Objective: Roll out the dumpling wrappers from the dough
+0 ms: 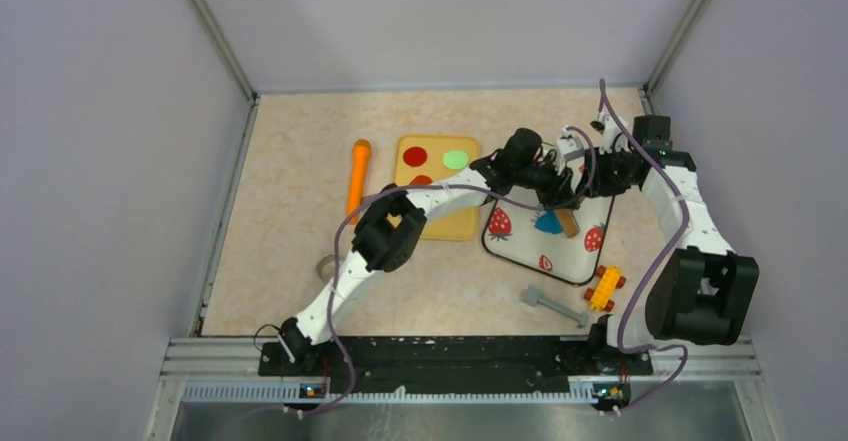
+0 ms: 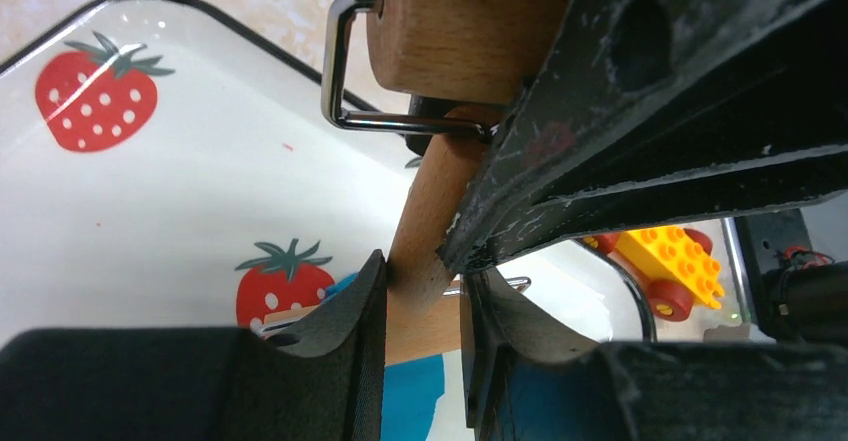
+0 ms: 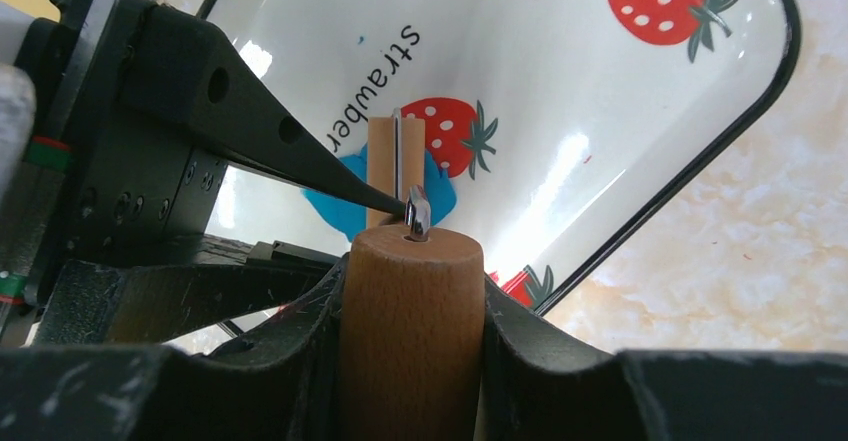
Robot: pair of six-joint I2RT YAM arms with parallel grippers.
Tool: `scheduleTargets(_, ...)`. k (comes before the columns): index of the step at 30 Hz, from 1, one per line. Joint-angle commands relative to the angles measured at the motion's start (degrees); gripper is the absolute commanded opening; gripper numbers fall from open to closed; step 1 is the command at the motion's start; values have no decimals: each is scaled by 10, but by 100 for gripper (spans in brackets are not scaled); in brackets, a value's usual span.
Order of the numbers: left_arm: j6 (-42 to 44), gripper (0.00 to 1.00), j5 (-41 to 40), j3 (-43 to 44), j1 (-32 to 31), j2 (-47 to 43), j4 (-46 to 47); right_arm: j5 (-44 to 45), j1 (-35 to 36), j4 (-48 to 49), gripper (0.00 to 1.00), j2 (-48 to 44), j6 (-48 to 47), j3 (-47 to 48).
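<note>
Top external & wrist views: roller (image 1: 568,222) held at two spots over the dough (image 1: 547,224)

Top external: L and R arms meet above the strawberry tray (image 1: 520,249), which sits R of centre on the table (image 1: 290,211). The dough is a small irregular blue patch on the tray's white floor, btwn the printed strawberries. The wooden roller stands over it.

L wrist: left gripper (image 2: 425,283) fingers are narrow, one each side of the roller's thin handle (image 2: 430,211) and pressed to it. A metal bracket (image 2: 335,71) links the handle to a thick wooden drum (image 2: 450,21) higher up. Blue dough shows just below the fingers.

R wrist: right gripper (image 3: 412,291) fingers are closed on that thick drum, gripping both sides. Beyond it the tool's far wooden end overlaps the dough; can't tell if it presses in.

Elsewhere, top view:
- Yellow board (image 1: 445,223) lies just L of the tray, w/ two red discs (image 1: 415,155) and a green disc (image 1: 456,159) on it.
- Orange pin (image 1: 357,176) lies further L.
- Yellow toy car (image 1: 604,287) and grey tool (image 1: 552,304) lie near the tray's near edge.
</note>
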Motion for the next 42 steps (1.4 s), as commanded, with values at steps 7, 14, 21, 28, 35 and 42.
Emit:
scheduleTargets(7,-15,0,-53,32,13,41,2,68,8,-17,0,5,-69,-72)
scheduleTargets(14,-32,0,-58,60,1,68,13,79,0,-14,0,10,-81,-75)
scheduleTargets(21,-30,0,-67,83,-8,74,21,83,-1,-21,0,-1,-73,-58)
scheduleTargets(28,-6,0,-102,94,1,13,66,52,0,-74,0,-64,-48,30)
scheduleTargets(35,20,0,-81,-51,20,-113,81,-22,9,-128,0,-91,-23,60)
scheduleTargets(42,47,0,-65,-100,21,-110,58,-12,13,-55,0,-78,-31,-16)
